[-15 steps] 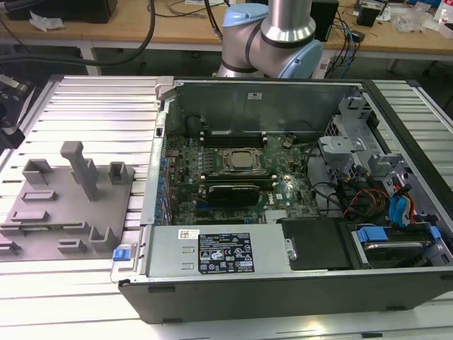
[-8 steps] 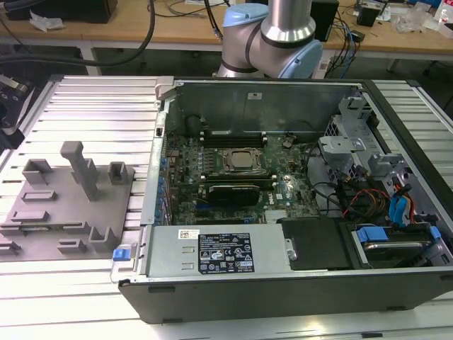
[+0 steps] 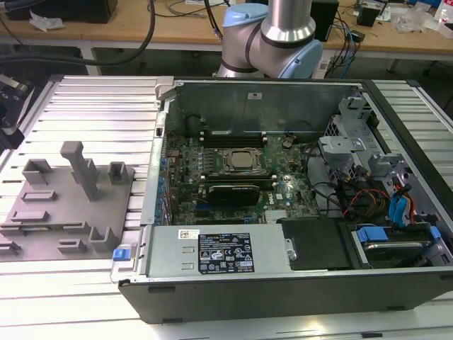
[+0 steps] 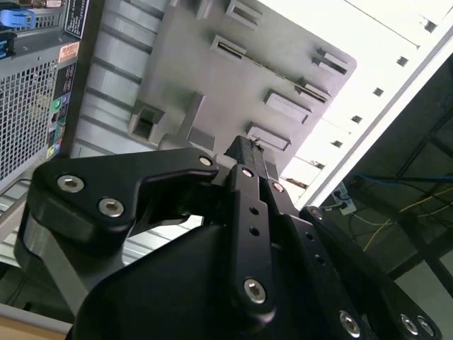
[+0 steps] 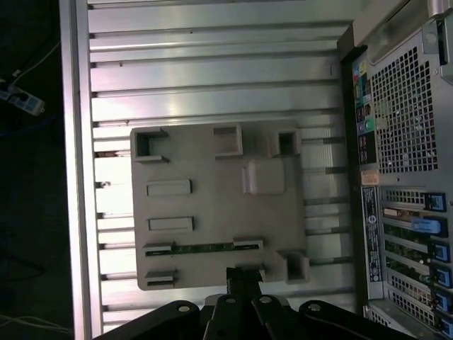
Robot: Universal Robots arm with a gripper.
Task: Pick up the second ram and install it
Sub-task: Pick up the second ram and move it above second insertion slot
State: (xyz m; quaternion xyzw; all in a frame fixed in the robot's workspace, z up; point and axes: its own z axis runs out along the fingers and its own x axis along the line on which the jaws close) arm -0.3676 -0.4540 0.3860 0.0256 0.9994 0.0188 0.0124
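The second ram (image 5: 205,248) is a thin green stick lying along a slot of the grey fixture plate (image 5: 212,198), between two small end holders. In the first wrist view my gripper (image 5: 244,278) hangs over the plate's edge just beside that slot, above the ram and apart from it. In both wrist views its black fingers (image 4: 248,152) meet at the tips, so it is shut with nothing in it. The same plate (image 3: 64,205) lies at the exterior view's left, beside the open computer case (image 3: 283,212) with its motherboard (image 3: 233,170).
The case's perforated rear panel (image 5: 403,106) stands close beside the plate. A tall grey post (image 3: 79,166) and several raised holders stick up from the plate. Ribbed aluminium table (image 5: 212,71) surrounds it. The arm's base (image 3: 276,35) stands behind the case. Cables and drive bays (image 3: 382,205) fill the case's right.
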